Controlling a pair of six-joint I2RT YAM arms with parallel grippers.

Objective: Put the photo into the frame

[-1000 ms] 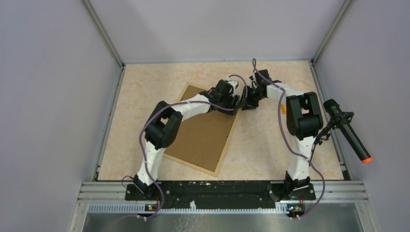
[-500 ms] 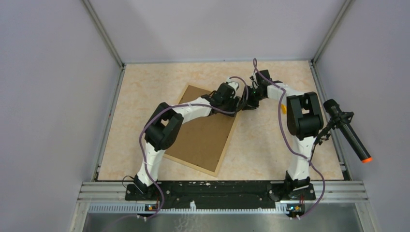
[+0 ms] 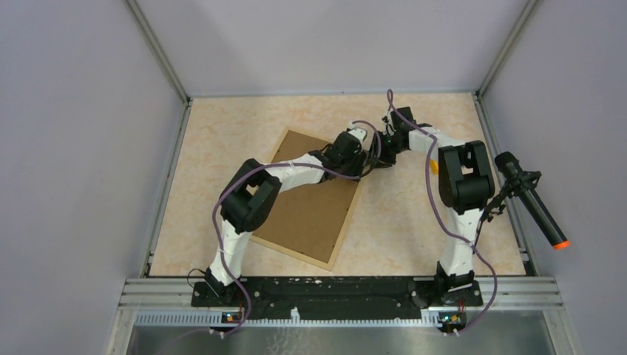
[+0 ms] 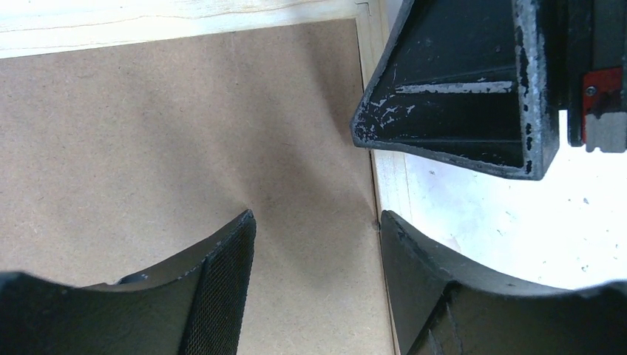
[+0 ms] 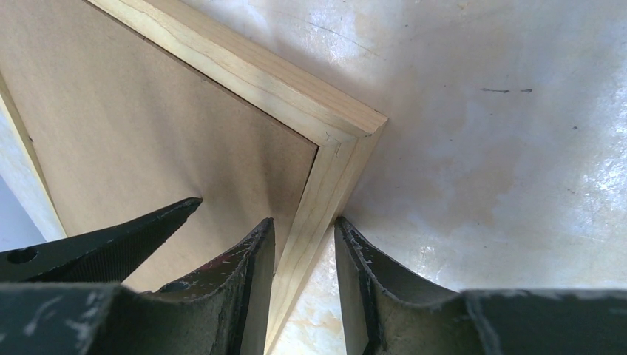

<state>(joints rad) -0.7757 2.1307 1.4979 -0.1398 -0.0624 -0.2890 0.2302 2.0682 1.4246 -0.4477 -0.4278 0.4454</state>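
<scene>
Plainly the frame (image 3: 307,214) lies flat on the bench (image 3: 414,222) with its back upward. Its near corner points toward the arm bases and its long sides slant away to the far right. Only the brown backing board (image 4: 148,133) and the light wooden rail (image 5: 244,74) show. The photo appears in no view, and whether it sits under that board cannot be told. Both arms reach across to the frame's far right corner, which I take to be where the work is. The left hand (image 4: 316,218) hovers low over that corner with its fingers spread. One finger is over the board and the other is at the seam where the board meets the rail, a stance that looks meant for pressing the board down or catching its edge. Just beyond, the right hand (image 5: 303,220) has its fingers part open on either side of the rail, one over the board inside and one outside, not yet pinching the wood a little short of the mitred corner. A grip there would probably steady or tip the frame so it does not slide on the smooth bench while the other hand works. With the back uppermost and no print showing, how far the task has got is unclear.
</scene>
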